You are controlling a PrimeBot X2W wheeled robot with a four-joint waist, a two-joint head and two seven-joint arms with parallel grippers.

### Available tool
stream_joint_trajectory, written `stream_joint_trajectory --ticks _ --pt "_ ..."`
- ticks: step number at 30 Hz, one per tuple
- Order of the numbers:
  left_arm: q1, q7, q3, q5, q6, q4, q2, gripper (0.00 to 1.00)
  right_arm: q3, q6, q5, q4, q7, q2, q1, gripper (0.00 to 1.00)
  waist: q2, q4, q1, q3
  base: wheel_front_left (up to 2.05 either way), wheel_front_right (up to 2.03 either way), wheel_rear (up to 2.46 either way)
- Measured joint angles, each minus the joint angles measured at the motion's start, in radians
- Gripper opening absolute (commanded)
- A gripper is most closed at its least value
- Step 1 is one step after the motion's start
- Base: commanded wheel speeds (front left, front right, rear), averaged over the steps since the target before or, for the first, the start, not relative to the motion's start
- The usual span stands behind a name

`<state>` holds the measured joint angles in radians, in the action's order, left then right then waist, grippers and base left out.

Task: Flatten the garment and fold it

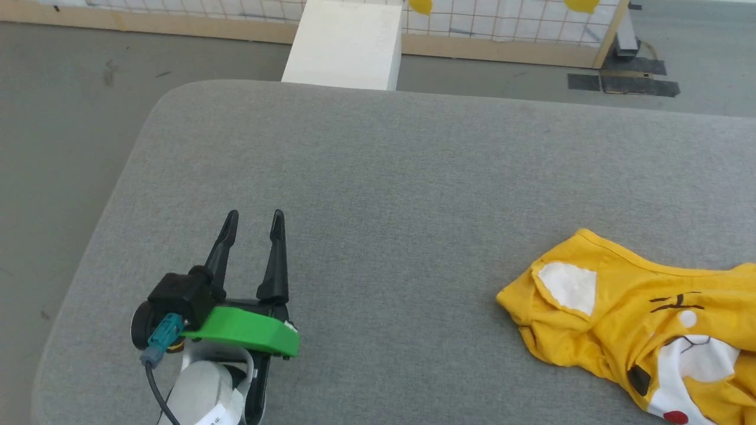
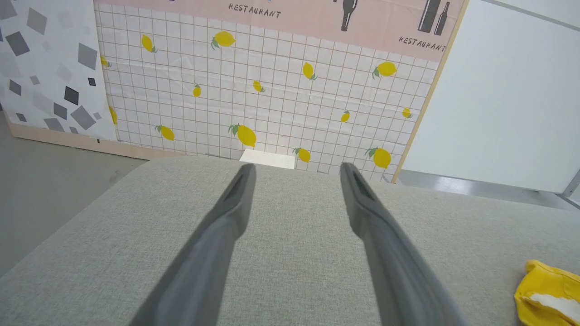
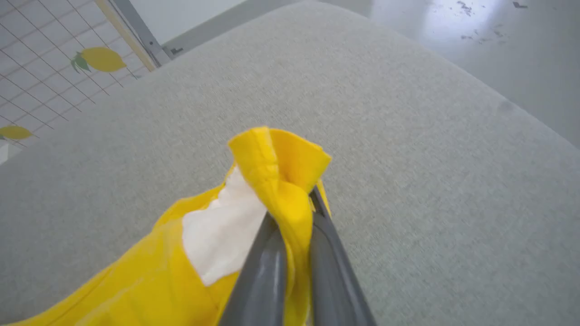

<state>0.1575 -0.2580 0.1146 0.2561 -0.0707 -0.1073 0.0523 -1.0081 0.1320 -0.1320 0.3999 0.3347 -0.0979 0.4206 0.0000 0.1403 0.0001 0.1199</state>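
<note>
The garment [image 1: 638, 319], a yellow T-shirt with white patches, black lines and a red dot, lies crumpled at the right of the grey padded table [image 1: 384, 177]. In the right wrist view my right gripper [image 3: 294, 213] is shut on a bunched yellow fold of the garment [image 3: 281, 167], which stands up between the two fingers. My left gripper [image 1: 254, 227] is open above the table's lower left, well away from the cloth. The left wrist view has my left gripper [image 2: 297, 174] with nothing between its fingers, and a corner of the garment [image 2: 543, 290] at the lower right.
A white block [image 1: 348, 44] stands beyond the table's far edge, in front of a tiled lemon-print wall panel [image 2: 272, 90]. Grey floor [image 1: 65, 118] lies left of the table, whose rounded corner [image 1: 171, 97] is at the far left.
</note>
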Motion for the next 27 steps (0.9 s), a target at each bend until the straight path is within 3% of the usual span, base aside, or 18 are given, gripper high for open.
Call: stream_joint_trajectory --ticks 1,2,3,4,8,12,19,27 --pt "-0.001 0.0 -0.002 -0.001 0.0 -0.001 0.0 1.0 -0.006 0.0 0.002 -0.006 0.015 0.012 -0.014 0.0 0.0 -0.004 0.0 -0.001 0.0 0.0 0.0" --pt "-0.004 0.0 -0.003 -0.001 0.0 -0.002 0.0 1.0 -0.012 0.0 0.013 -0.012 0.028 0.027 -0.026 0.25 0.0 -0.01 0.0 -0.002 0.0 0.0 0.0" --pt "-0.005 0.0 -0.003 -0.002 0.0 -0.003 0.0 1.0 -0.01 0.0 0.026 -0.018 0.036 0.038 -0.037 0.75 0.0 -0.016 0.0 -0.003 0.0 0.0 0.0" --pt "-0.005 0.0 -0.002 -0.002 -0.001 -0.006 0.0 1.0 -0.007 0.0 0.042 -0.026 0.038 0.045 -0.048 1.0 0.0 -0.022 0.0 -0.003 0.0 0.0 0.0" --pt "-0.006 0.0 0.006 -0.002 -0.008 -0.015 0.0 1.0 0.056 0.0 0.116 -0.049 -0.021 0.046 -0.104 1.0 0.0 -0.044 0.0 -0.004 0.0 0.0 0.0" --pt "-0.006 0.0 0.063 0.005 -0.017 -0.035 0.0 1.0 0.219 0.0 0.214 -0.099 -0.178 0.047 -0.198 1.0 0.0 -0.067 0.0 -0.007 0.0 0.0 0.0" --pt "0.051 0.012 0.301 0.044 -0.035 -0.147 -0.001 1.0 0.572 0.0 0.304 -0.243 -0.404 0.049 -0.396 1.0 0.0 -0.121 0.0 -0.01 0.0 0.0 0.0" --pt "0.224 0.197 0.52 0.119 -0.026 -0.319 -0.003 1.0 0.743 0.0 0.336 -0.312 -0.469 0.049 -0.442 1.0 0.0 -0.214 -0.0001 0.004 0.0 0.0 0.0"
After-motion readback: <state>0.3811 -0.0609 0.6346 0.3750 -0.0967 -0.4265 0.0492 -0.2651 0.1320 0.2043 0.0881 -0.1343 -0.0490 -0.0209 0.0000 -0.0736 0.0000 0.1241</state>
